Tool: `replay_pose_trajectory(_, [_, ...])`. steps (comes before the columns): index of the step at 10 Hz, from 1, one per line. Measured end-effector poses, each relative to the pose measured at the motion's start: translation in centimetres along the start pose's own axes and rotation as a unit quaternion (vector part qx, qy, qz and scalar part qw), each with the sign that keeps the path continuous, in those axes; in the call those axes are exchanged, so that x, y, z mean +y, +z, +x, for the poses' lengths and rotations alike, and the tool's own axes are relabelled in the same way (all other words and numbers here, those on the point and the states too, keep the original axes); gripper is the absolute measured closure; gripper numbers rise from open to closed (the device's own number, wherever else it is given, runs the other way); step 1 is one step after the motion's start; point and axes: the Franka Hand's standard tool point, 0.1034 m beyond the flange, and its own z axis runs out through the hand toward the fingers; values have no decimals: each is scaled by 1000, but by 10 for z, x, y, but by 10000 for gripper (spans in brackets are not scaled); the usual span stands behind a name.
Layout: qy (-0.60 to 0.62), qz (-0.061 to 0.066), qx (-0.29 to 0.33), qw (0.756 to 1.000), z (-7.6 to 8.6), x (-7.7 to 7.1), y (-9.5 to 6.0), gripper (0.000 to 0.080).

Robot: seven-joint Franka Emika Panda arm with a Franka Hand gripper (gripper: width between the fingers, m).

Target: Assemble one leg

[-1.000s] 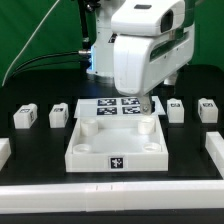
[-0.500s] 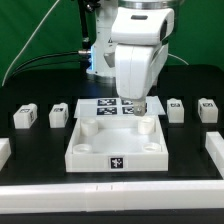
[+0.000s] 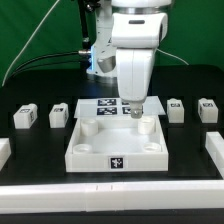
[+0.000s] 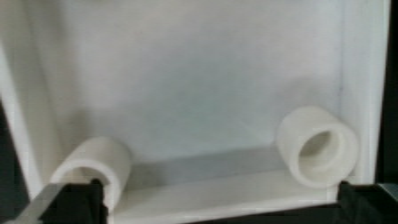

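Four small white legs with tag marks lie on the black table: two at the exterior view's left (image 3: 25,117) (image 3: 59,115) and two at its right (image 3: 176,110) (image 3: 207,109). My gripper (image 3: 134,113) hangs over the far edge of the large white square panel (image 3: 112,150), touching none of the legs. In the wrist view the gripper (image 4: 222,207) is open and empty, with its dark fingertips (image 4: 63,205) wide apart. Below it are the panel's surface (image 4: 196,90) and two round sockets (image 4: 320,150) (image 4: 93,165). No leg shows in the wrist view.
The marker board (image 3: 108,106) lies just behind the panel, partly hidden by the arm. White blocks sit at the table's left edge (image 3: 4,151) and right edge (image 3: 215,148). A green backdrop and cables stand behind the table.
The arm's wrist has turned and shifted a little toward the exterior view's left above the panel. The legs and panel have not moved.
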Motion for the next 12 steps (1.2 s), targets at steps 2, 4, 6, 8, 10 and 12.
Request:
replay_pose_trajectory(2, [-47,13,-8,999,-5,-16,7,150])
replay_pose_trajectory(4, [-93,12,-6,996,-19,-38,16,150])
replay_pose_trajectory(6, [-79,14,-7,997,-18,-36,15,150])
replay_pose_trajectory(8, [-78,16,-7,997,-19,-37,17,150])
replay_pose_trajectory(10, [-80,24,-3,996,-18,-55,31,150])
replay_pose_trajectory(12, [-79,30,0,996,-20,-68,43,150])
